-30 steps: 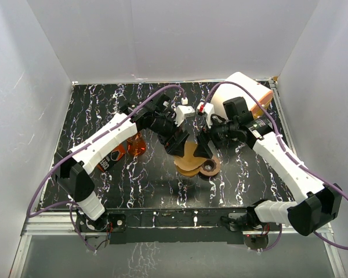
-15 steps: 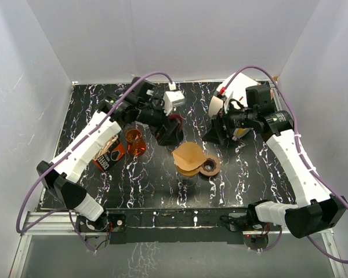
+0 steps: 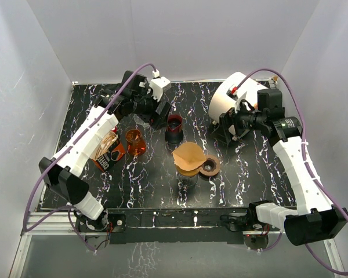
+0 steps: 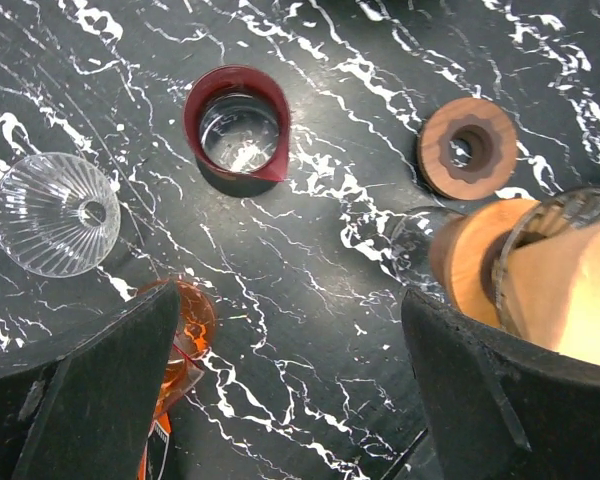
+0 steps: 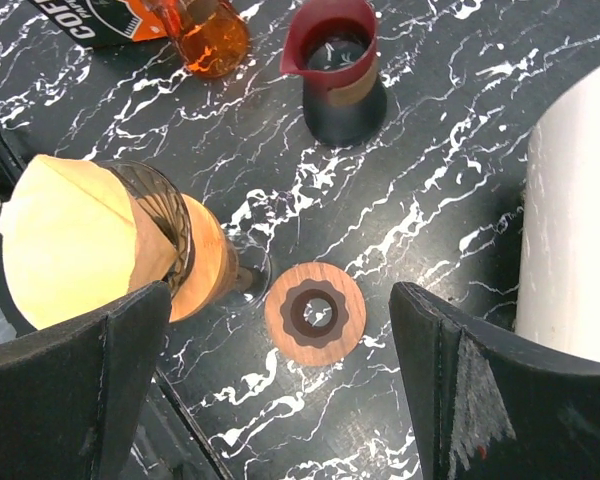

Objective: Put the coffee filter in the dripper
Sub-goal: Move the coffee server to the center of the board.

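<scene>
The tan paper coffee filter (image 3: 187, 155) sits in the smoky glass dripper with a wooden collar (image 3: 191, 168) at the table's middle. The filter (image 5: 65, 240) stands open inside that dripper (image 5: 185, 255) in the right wrist view, and both show at the right edge of the left wrist view (image 4: 570, 290). My left gripper (image 3: 158, 114) is open and empty, behind and left of the dripper (image 4: 290, 330). My right gripper (image 3: 227, 127) is open and empty, to the dripper's right and behind it (image 5: 280, 335).
A wooden ring (image 3: 209, 167) lies just right of the dripper. A red-rimmed dark pitcher (image 3: 174, 127) stands behind it. An orange glass (image 3: 134, 142) and a coffee bag (image 3: 107, 153) are at the left. A clear ribbed glass cone (image 4: 55, 213) lies nearby. A white cylinder (image 3: 232, 103) stands at the back right.
Both grippers have pulled up and away from the dripper, the left to the back left, the right to the back right. The filter stays in the dripper. The pitcher is now uncovered.
</scene>
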Tool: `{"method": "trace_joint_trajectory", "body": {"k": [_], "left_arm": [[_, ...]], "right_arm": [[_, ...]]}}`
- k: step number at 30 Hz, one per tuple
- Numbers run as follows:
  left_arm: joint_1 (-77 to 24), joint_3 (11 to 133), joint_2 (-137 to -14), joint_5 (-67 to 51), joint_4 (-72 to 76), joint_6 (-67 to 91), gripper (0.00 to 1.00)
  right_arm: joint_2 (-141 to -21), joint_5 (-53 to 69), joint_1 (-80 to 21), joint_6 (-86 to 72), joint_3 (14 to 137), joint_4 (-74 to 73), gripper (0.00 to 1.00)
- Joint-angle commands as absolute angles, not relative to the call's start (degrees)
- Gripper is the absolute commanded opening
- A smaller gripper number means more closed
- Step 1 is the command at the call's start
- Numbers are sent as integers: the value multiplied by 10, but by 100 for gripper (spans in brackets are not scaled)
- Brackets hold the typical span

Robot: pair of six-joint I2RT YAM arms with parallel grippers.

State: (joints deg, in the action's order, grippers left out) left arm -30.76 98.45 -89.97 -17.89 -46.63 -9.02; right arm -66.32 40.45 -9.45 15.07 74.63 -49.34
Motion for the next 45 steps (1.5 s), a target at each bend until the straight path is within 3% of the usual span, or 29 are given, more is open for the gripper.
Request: {"method": "trace_joint_trajectory", "body": {"k": [1,21,35,45], "left_arm": [[-299,982,-927,-139,-461,-77,89],[-289,929,-935,-145,-440,-80,83],[-289,967,-1014,-175,-420,-71,74],[-289,954,-1005,-156,-438,-95,73]], "right_arm": [[-639,371,-86,148,732,-461,90],[-644,356,-85,151,711,-467,90],[-650,356,-84,151,708,-467,90],[-647,359,-84,152,702,-465,90]]}}
